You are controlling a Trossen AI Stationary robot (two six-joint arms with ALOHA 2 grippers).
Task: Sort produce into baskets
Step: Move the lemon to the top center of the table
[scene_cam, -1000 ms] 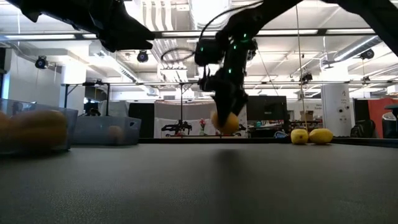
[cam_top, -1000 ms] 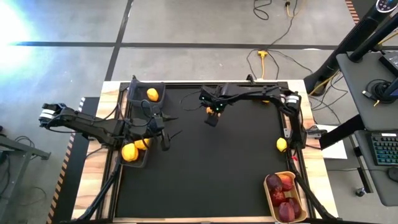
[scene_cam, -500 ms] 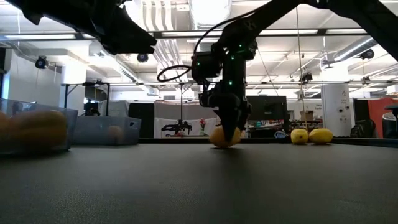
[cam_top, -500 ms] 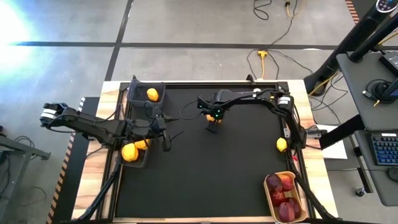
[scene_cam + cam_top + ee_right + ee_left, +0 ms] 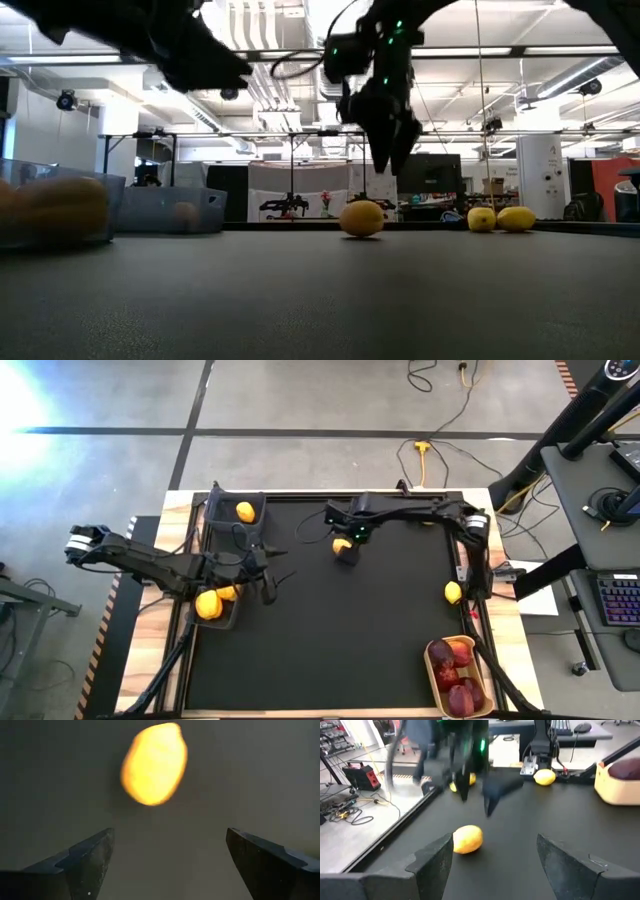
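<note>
Right gripper (image 5: 388, 150) hanging above the black table mat (image 5: 330, 630) toward its far edge, two dark fingers spread wide and gripping nothing. Directly beneath, apart from the fingertips, a small yellow oval lemon (image 5: 362, 218) lying loose on the mat, also seen between the spread fingers in the right wrist view (image 5: 154, 764) and just beside the gripper from overhead (image 5: 340, 544). Off to that gripper's right, near the mat's right edge, another yellow lemon (image 5: 453, 593); nearer the front corner on the same side, a light tan oblong tray with rounded corners (image 5: 432, 678) holding several dark red roundish fruits (image 5: 455, 675). Left gripper (image 5: 268, 572) hovering over the mat's left edge, fingers parted and empty, pointed toward the loose lemon (image 5: 467, 839). Beside and behind it, two dark grey rectangular bins: the nearer bin (image 5: 222, 622) with orange-yellow pieces (image 5: 208, 604), the farther bin (image 5: 222, 510) with a single orange-yellow piece (image 5: 245, 512).
</note>
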